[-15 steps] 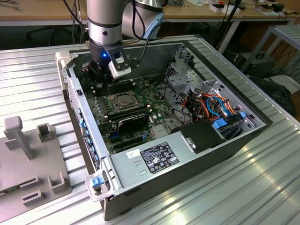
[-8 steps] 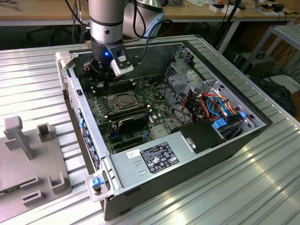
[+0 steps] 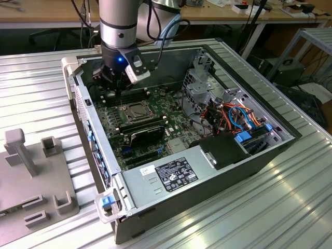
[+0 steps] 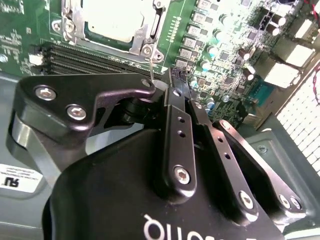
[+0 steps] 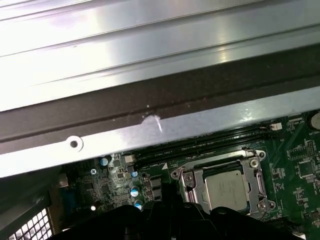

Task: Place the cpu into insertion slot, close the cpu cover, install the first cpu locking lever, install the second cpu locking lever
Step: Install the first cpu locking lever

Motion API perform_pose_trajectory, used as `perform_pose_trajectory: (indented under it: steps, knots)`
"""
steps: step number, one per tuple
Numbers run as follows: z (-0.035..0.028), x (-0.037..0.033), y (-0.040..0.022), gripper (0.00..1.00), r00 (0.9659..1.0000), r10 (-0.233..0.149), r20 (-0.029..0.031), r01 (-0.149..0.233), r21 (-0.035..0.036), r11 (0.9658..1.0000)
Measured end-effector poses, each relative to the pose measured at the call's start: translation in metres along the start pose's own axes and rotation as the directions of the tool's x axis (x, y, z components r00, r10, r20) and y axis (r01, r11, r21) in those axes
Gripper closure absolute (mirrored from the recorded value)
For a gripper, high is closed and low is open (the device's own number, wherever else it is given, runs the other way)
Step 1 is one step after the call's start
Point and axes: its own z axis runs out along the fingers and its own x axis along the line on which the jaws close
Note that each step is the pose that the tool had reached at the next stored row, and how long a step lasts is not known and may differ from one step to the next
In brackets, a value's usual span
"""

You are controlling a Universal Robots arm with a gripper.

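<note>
The cpu (image 4: 117,19) (image 5: 227,187) lies flat in the insertion slot (image 4: 86,29), its silver top showing. The cpu cover (image 4: 156,25) (image 5: 190,179) lies down over it as a silver frame. In the exterior view the socket with the cpu (image 3: 136,110) sits just in front of my gripper (image 3: 116,87), which hangs low at the motherboard's back edge. In the second wrist view my gripper (image 4: 175,80) is shut, fingertips together. A thin metal locking lever (image 4: 151,62) stands up from the socket's corner and touches the side of the fingertips, not between them.
Long black memory slots (image 4: 75,57) (image 5: 200,145) run between socket and case wall (image 5: 150,100). A drive cage (image 3: 202,85), coloured cables (image 3: 233,116) and power supply (image 3: 171,174) fill the exterior view's right. A grey fixture (image 3: 31,176) lies on the table at its left.
</note>
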Motion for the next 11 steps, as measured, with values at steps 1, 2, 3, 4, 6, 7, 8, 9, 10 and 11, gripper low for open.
perform_pose_trajectory:
  steps: [1, 2, 3, 4, 6, 7, 8, 9, 10, 11]
  knots:
    - [0.0004, 0.0004, -0.0001, 0.89, 0.9999, -0.014, -0.0009, 0.014, -0.0001, 0.9999]
    - [0.0007, 0.0006, -0.0001, 0.89, 0.9997, -0.023, -0.0013, 0.023, -0.0002, 0.9997]
    - [0.0013, 0.0008, -0.0002, 0.89, 0.9993, -0.036, -0.0014, 0.036, -0.0007, 0.9993]
    - [0.0015, 0.0009, 0.0, 0.89, 0.9989, -0.048, -0.0016, 0.048, -0.0009, 0.9989]
    - [0.0027, 0.0014, 0.0021, 0.89, 0.9975, -0.07, -0.0017, 0.07, -0.0014, 0.9975]
    - [0.0034, 0.0017, 0.0041, 0.89, 0.9969, -0.079, -0.0019, 0.079, -0.0015, 0.9969]
    - [0.0038, 0.0014, 0.0055, 0.89, 0.9966, -0.082, -0.0018, 0.082, -0.0018, 0.9966]
    - [0.004, 0.0004, 0.0066, 0.89, 0.9964, -0.084, -0.0018, 0.084, -0.0018, 0.9964]
    - [0.0042, -0.0028, 0.0079, 0.89, 0.9963, -0.086, -0.0019, 0.086, -0.0017, 0.9963]
    - [0.0043, -0.0047, 0.0084, 0.89, 0.9963, -0.086, -0.002, 0.086, -0.0017, 0.9963]
